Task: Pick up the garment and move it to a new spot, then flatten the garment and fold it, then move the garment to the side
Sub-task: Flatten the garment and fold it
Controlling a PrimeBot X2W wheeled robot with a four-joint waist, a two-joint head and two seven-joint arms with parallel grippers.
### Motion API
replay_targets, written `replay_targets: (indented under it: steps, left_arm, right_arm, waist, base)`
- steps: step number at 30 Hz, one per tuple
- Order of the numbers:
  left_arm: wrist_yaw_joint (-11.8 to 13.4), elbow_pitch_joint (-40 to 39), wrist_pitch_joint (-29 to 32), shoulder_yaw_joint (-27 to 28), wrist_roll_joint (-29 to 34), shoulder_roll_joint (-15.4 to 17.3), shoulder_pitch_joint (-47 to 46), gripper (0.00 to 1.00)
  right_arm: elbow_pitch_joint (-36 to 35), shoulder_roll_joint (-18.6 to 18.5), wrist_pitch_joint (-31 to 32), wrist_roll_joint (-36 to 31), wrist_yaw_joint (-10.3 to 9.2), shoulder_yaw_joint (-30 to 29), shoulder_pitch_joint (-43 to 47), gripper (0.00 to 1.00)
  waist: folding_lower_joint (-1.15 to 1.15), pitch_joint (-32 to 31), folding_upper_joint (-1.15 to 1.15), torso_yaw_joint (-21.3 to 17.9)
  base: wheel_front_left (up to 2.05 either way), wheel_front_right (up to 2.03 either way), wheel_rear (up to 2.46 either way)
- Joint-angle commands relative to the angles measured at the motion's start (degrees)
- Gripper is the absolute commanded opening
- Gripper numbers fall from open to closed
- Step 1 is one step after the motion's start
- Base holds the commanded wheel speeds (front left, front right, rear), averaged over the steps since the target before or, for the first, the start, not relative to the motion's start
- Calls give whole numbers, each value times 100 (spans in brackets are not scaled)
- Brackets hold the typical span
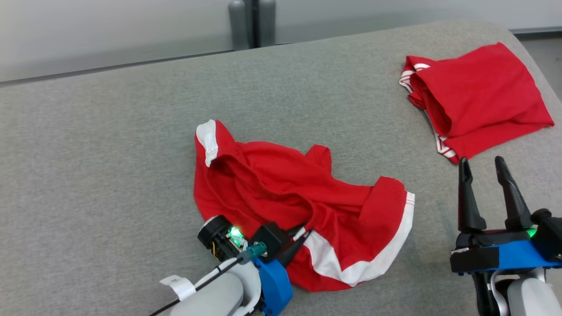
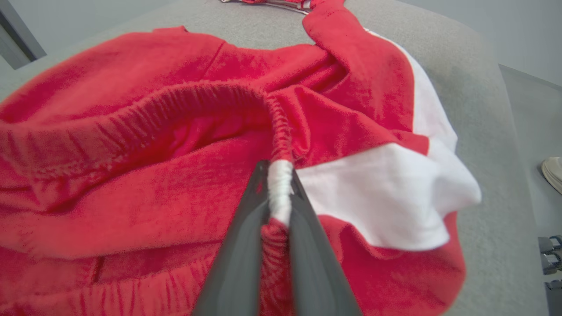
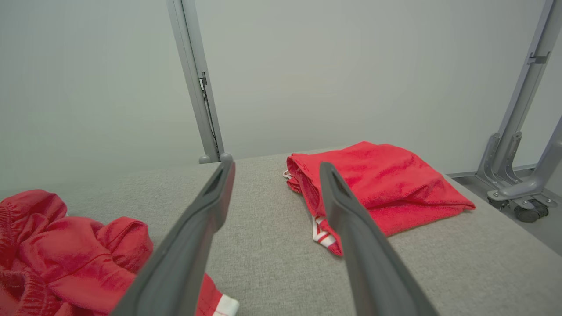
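A crumpled red garment (image 1: pixel 281 193) with white side panels lies in the middle of the grey padded surface (image 1: pixel 109 145). My left gripper (image 1: pixel 303 235) is at its near edge, shut on the gathered waistband. In the left wrist view the fingers (image 2: pixel 239 245) pinch a white stretch of the elastic waistband (image 2: pixel 279 184) of the garment (image 2: pixel 131 175). My right gripper (image 1: pixel 485 169) stands open over bare surface to the right of the garment, nothing between its fingers. The right wrist view shows this gripper (image 3: pixel 276 166) open, with the crumpled garment (image 3: pixel 66 254) at lower left.
A second red garment (image 1: pixel 478 98), folded, lies at the far right of the surface; the right wrist view shows it (image 3: pixel 377 188) beyond my fingers. Grey posts (image 1: pixel 252 22) stand behind the surface. A metal frame leg with a caster (image 3: pixel 522 175) stands off the right edge.
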Motion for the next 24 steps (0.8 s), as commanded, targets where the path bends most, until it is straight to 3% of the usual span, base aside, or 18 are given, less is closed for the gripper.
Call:
replay_targets:
  steps: [1,7,16,24]
  left_arm:
    - [8,37,-100,54,-53,19,-118,0]
    - [318,39,-510,474,-267,107,48,0]
    - [830,-576,-691,1206,-582,644,699,0]
    - [1087,-933,-707,1530,-841,891,1511,0]
  right_arm:
    - [-34,-5,-17,-13,1,-28,-12,100]
    - [18,-6,-17,-40,1,-50,118,100]
    - [195,-7,-18,-100,1,-79,257,100]
    - [344,-8,-17,-111,1,-102,290,100]
  waist:
    - [-1,-21,0,52]
    - [-1,-229,0,439]
    - [-1,-516,0,1102]
    - [-1,-587,0,1349]
  base:
    - [0,0,0]
    - [0,0,0]
    - [0,0,0]
    - [0,0,0]
